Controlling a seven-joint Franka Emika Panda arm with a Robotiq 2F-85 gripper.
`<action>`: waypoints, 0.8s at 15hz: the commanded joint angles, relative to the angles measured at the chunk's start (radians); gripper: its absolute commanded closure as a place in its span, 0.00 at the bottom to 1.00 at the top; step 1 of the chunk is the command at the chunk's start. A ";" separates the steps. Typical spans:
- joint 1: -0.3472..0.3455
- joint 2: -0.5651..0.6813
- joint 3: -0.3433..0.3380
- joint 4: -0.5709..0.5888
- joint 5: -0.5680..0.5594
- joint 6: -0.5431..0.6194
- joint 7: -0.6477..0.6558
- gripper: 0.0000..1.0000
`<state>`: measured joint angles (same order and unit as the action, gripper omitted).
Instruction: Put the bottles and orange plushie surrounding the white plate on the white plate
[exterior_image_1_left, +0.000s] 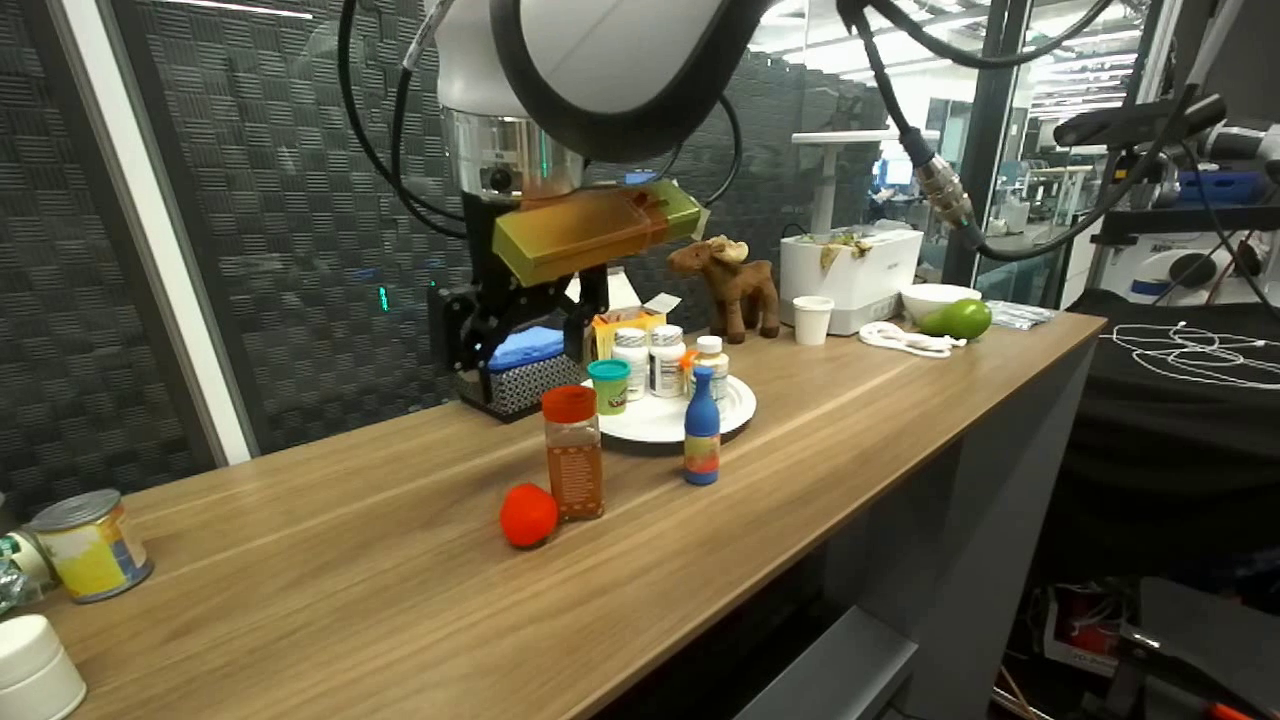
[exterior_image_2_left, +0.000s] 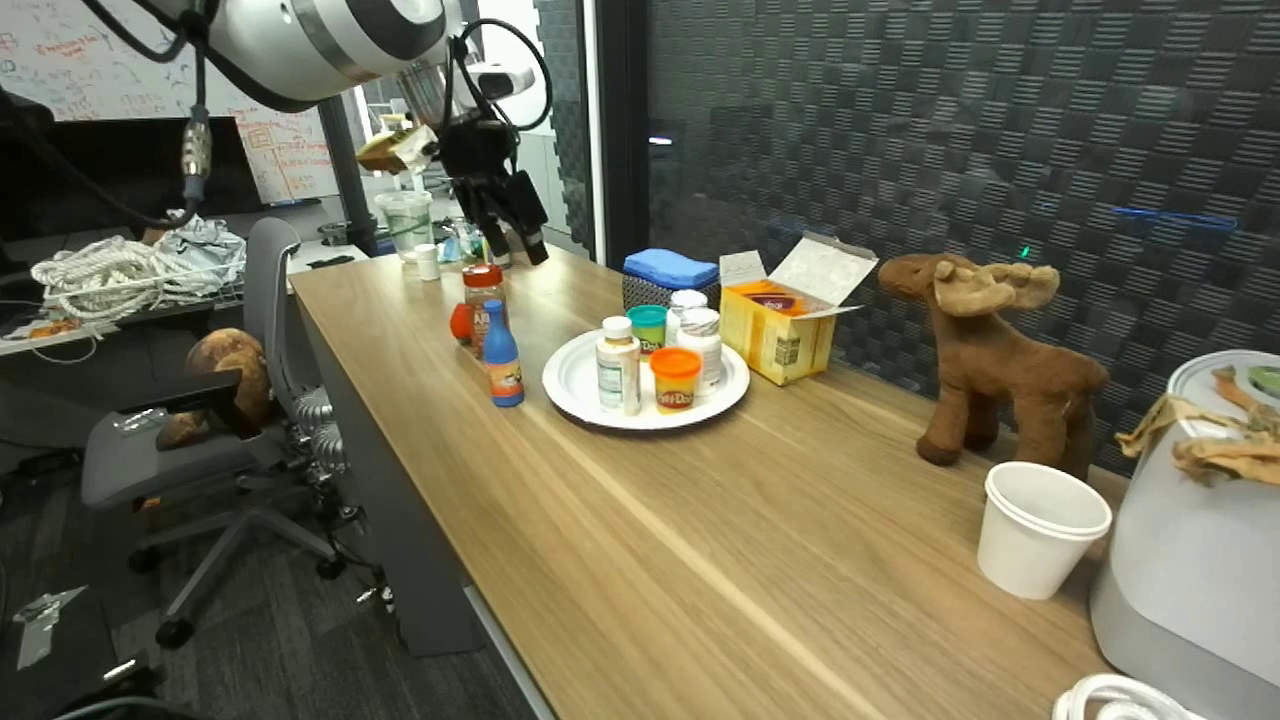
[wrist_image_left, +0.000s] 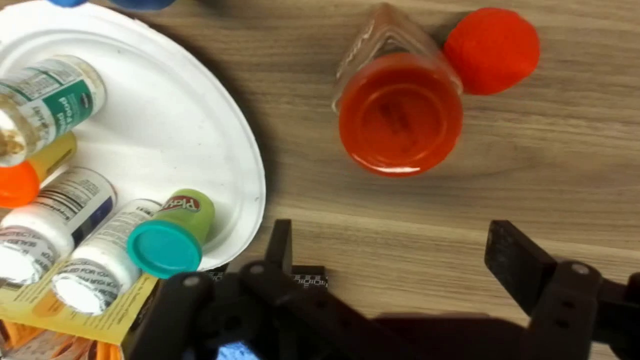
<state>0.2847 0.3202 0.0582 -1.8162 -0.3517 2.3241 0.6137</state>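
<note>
The pincer (wrist_image_left: 391, 250) hangs above the bench (exterior_image_1_left: 400, 590) with its jaws spread wide apart. On the bench beside the white plate (wrist_image_left: 175, 135), the red-lidded jar (exterior_image_1_left: 575, 475) stands upright between the small orange ball (exterior_image_1_left: 528, 515) and the blue bottle (exterior_image_1_left: 702, 428), while the plate carries three white-topped bottles (exterior_image_2_left: 619, 372) and two tubs (exterior_image_2_left: 675, 385), one teal-lidded, one orange-lidded.

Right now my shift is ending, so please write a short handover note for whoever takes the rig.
Gripper: open, holding nothing, above the wooden counter.
Done: on the white plate stand a green-labelled bottle, two white bottles, a teal-lidded tub and an orange-lidded tub.
Off the plate: red-lidded jar, orange plushie right beside it, and blue bottle standing nearby.
Left: put those three on the plate.
</note>
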 joint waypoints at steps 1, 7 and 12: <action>0.034 0.027 -0.027 0.053 -0.059 -0.055 0.072 0.00; 0.032 0.042 -0.006 0.096 -0.006 -0.223 0.096 0.00; 0.014 0.052 0.026 0.122 0.101 -0.278 0.067 0.00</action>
<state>0.3063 0.3512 0.0642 -1.7465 -0.3190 2.0906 0.6935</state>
